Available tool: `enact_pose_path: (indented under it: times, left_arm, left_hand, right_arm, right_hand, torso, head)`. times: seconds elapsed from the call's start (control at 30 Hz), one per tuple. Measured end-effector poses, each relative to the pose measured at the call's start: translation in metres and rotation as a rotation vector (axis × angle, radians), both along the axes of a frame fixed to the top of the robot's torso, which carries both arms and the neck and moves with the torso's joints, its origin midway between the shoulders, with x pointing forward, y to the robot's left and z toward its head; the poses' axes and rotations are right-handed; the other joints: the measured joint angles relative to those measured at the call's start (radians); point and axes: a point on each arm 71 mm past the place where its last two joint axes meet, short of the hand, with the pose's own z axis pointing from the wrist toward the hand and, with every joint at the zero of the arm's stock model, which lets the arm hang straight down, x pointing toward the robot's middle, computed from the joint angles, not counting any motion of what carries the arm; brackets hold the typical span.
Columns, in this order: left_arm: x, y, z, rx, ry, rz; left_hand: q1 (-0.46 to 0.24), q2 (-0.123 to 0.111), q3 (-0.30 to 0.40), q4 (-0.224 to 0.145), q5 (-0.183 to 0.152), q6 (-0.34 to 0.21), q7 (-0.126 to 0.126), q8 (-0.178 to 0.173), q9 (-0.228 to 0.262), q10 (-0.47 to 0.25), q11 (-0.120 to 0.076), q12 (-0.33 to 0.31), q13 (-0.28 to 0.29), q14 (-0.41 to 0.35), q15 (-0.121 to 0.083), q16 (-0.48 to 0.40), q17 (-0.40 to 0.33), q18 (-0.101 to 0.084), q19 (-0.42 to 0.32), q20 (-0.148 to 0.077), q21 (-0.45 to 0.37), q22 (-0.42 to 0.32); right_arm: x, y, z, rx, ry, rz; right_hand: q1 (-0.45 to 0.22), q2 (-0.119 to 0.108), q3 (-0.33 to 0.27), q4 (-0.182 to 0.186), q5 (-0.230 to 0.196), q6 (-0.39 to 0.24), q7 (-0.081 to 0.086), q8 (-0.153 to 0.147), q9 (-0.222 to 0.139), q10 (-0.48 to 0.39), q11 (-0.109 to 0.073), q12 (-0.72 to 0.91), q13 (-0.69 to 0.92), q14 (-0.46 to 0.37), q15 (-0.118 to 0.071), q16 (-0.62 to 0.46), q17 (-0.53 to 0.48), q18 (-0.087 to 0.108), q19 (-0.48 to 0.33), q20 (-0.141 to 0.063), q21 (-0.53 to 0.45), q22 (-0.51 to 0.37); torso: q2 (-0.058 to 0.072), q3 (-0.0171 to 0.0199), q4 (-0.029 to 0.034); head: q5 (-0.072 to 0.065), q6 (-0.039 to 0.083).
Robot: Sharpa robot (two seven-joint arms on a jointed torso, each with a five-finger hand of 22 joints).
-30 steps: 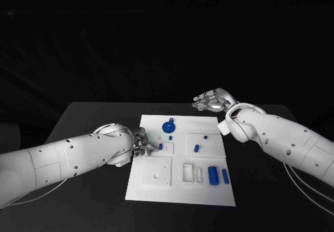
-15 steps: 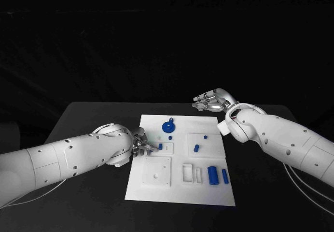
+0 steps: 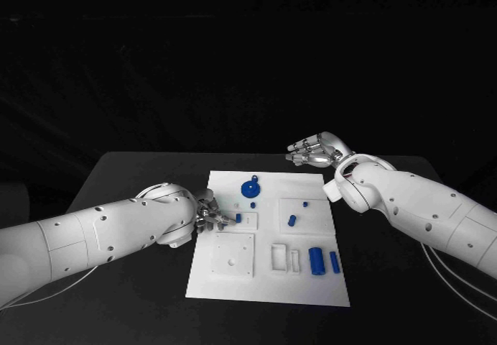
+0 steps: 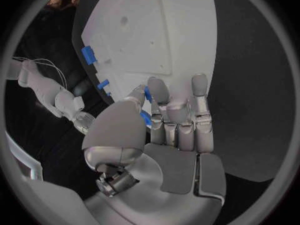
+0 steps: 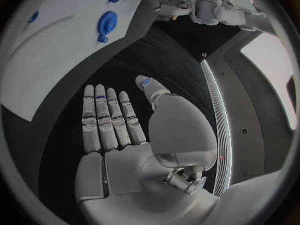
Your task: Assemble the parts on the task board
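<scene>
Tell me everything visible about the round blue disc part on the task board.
The round blue disc part lies flat near the far edge of the white task board. It looks like matte plastic, with a raised hub at its centre and a small blue stub projecting from its far side. In the right wrist view neither hand touches it.

White board, blue parts, black table

The task board [image 3: 267,284] is plain white on a matt black table [image 3: 135,180]; its raised blocks and frames are the same white. The parts are all blue — a round disc part [image 3: 251,189], a small peg [image 3: 292,220], and two upright bars [image 3: 324,261] near the board's front edge. Both arms are glossy white — the left arm [image 3: 93,233] dotted with small dark holes. The left hand [image 3: 210,216] and right hand [image 3: 314,151] are silver-grey, the latter's fingers [image 5: 106,120] banded with thin coloured lines.
</scene>
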Motion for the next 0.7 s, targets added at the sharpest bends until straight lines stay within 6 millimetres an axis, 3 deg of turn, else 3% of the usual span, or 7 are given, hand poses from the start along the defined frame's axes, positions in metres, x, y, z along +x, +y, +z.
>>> enact_pose_path:
  times: [0.1,0.7]
  left_arm:
    - [0.0003,0.0007,0.0007,-0.002,-0.001,0.002]
    - [0.0024,0.0043,0.006,-0.012,-0.009,0.013]
  left_hand:
    - [0.008,-0.01,0.002,0.021,0.0,0.0,0.0,0.0,0.001,0.0,0.0,0.0,-0.003,0.0,0.0,0.0,0.0,0.0,0.003,-0.003,0.0,0.0]
    - [0.014,-0.016,0.002,0.033,0.0,0.0,0.0,-0.004,0.002,0.0,0.0,0.0,-0.009,0.0,0.0,-0.008,-0.004,0.0,0.004,-0.004,-0.004,0.0]
  right_arm:
    - [-0.0001,0.0,-0.0003,0.0,0.001,0.0]
    - [-0.0004,-0.0001,-0.0016,0.0,0.003,0.0]
  right_hand:
    - [0.0,0.0,0.0,0.0,0.0,0.0,0.0,0.0,0.0,0.0,0.0,0.0,0.0,0.0,0.0,0.0,0.0,0.0,0.0,0.0,0.0,0.0]
    - [0.0,0.0,0.003,-0.003,0.0,0.0,0.0,0.0,0.0,0.0,0.0,0.0,0.0,0.0,0.0,0.0,0.0,0.0,0.0,0.0,0.0,0.0]
  torso:
    - [0.0,0.0,0.0001]
    - [0.0,0.0,0.0002]
  head:
    - [0.0,0.0]
    - [0.0,0.0]
